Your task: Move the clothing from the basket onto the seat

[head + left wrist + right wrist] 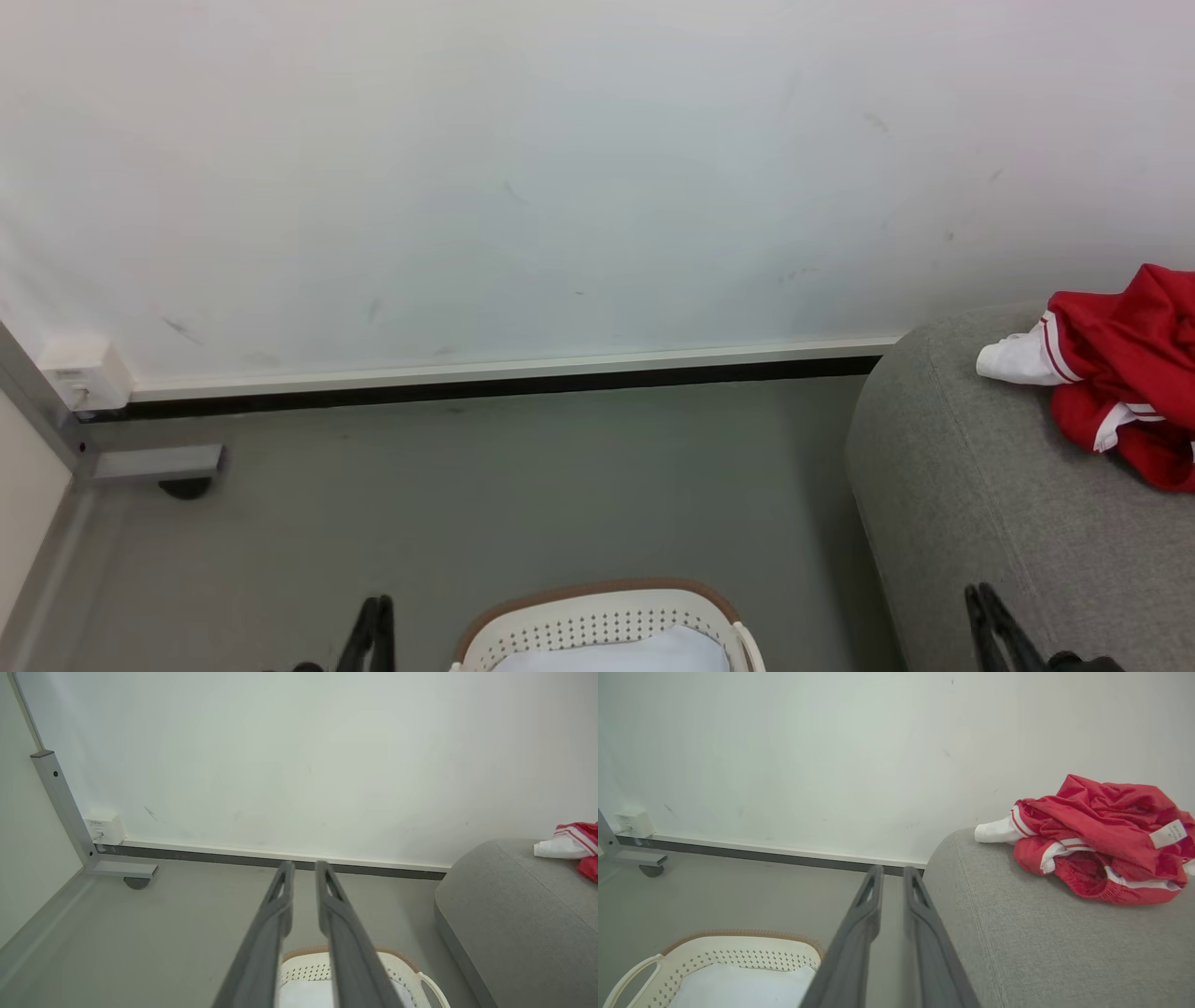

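- One crumpled heap of red clothing [1101,840] with white stripes and a white sleeve end lies on top of the grey seat [1041,942], near its rounded end and close to the wall. A white label shows on the fabric.
- The white perforated basket [738,959] with its brown rim stands on the grey floor [523,495], beside the end of the seat and apart from it. A pale cloth [738,989] lies inside the basket.
- The left gripper [304,868] hangs in the air to the left of the basket. Its two dark fingers are drawn close together with only a narrow slit between them, and they hold nothing.
- The right gripper [892,872] is at the lower right of the head view, in front of the seat's side. Its fingers are likewise close together and hold nothing. It is well apart from the clothing.
- A white wall [560,187] with a pale skirting strip runs behind the floor and the seat.
- At the left corner a small white box [84,373] is fixed low on the wall, next to a grey metal frame [159,462] that stands on a dark foot.
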Robot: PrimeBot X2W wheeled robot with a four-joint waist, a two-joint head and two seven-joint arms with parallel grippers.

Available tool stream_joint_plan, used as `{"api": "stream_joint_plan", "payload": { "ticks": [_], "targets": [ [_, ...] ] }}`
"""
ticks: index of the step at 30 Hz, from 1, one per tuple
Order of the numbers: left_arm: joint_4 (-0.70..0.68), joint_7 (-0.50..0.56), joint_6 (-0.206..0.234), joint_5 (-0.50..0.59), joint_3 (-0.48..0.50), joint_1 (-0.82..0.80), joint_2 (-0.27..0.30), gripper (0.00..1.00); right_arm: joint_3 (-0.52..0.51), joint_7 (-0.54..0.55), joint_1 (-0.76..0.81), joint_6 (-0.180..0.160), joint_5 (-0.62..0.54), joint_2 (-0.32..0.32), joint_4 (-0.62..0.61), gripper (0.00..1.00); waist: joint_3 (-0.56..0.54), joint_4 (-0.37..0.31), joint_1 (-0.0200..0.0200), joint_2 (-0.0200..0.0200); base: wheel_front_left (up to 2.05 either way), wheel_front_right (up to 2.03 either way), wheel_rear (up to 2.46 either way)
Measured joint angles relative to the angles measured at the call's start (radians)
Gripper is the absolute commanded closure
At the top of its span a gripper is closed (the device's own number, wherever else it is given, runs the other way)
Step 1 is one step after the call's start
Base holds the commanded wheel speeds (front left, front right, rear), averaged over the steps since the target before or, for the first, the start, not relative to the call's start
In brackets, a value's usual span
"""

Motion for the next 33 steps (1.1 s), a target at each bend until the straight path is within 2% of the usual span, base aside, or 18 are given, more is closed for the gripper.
{"api": "stream_joint_plan", "payload": {
  "ticks": [4,19,33],
  "targets": [
    [0.017,0.01,-0.006,-0.035,0.001,0.011,-0.007,1.0,-0.006,0.02,0.01,0.0,0.036,0.007,0.024,1.0,0.001,0.001,0.0,0.0,0.0,0.0,0.0],
    [0.012,0.079,-0.049,-0.29,0.065,-0.011,-0.016,1.0,-0.026,0.086,-0.008,0.0,0.342,0.007,0.007,1.0,0.008,0.009,0.0,-0.0001,0.0,0.0,0.0],
    [0.007,0.132,-0.08,-0.488,0.117,-0.038,-0.025,1.0,-0.04,0.14,-0.029,0.0,0.582,0.007,-0.008,1.0,0.014,0.016,0.0001,0.0,0.0,0.0,0.0]
  ]
}}
